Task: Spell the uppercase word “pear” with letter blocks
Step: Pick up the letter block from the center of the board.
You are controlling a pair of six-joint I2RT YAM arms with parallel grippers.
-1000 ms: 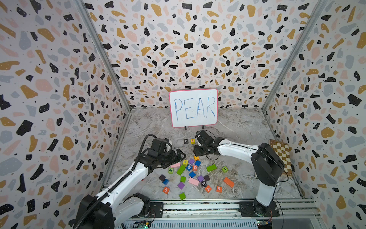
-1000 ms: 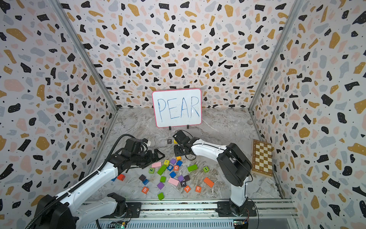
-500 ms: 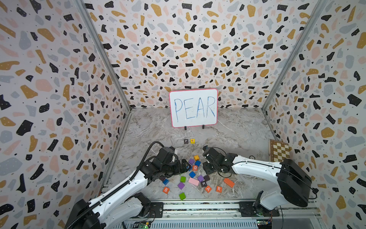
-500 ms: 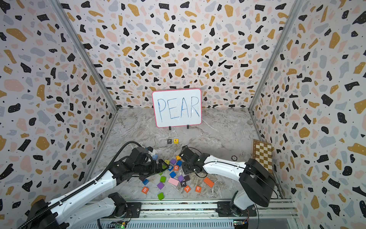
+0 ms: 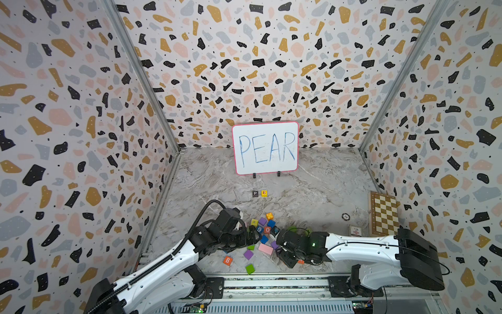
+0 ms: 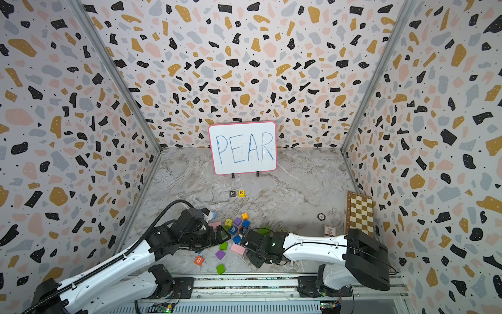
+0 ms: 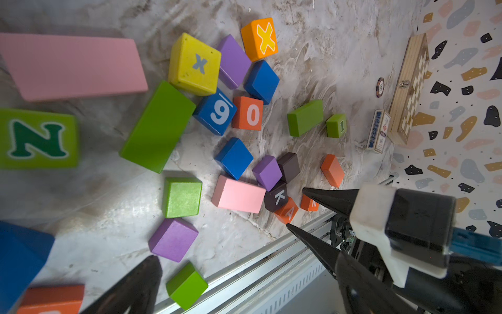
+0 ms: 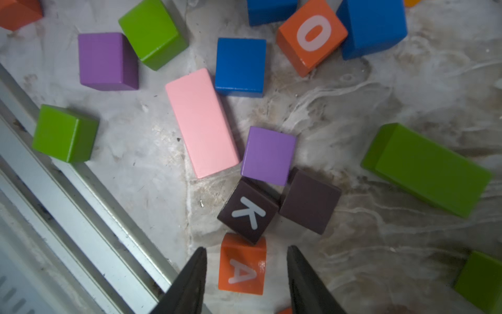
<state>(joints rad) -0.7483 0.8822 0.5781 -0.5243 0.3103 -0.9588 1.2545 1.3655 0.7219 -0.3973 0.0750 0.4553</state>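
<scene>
Orange and touching a corner of the dark K block [image 8: 248,212], the A block [image 8: 241,265] is sitting between the right arm's jaws, which are standing narrowly apart, clear of its sides, seemingly lining up a grasp.

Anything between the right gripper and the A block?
No: right wrist view shows the A block between the right gripper's open fingers, bare table both sides.
</scene>
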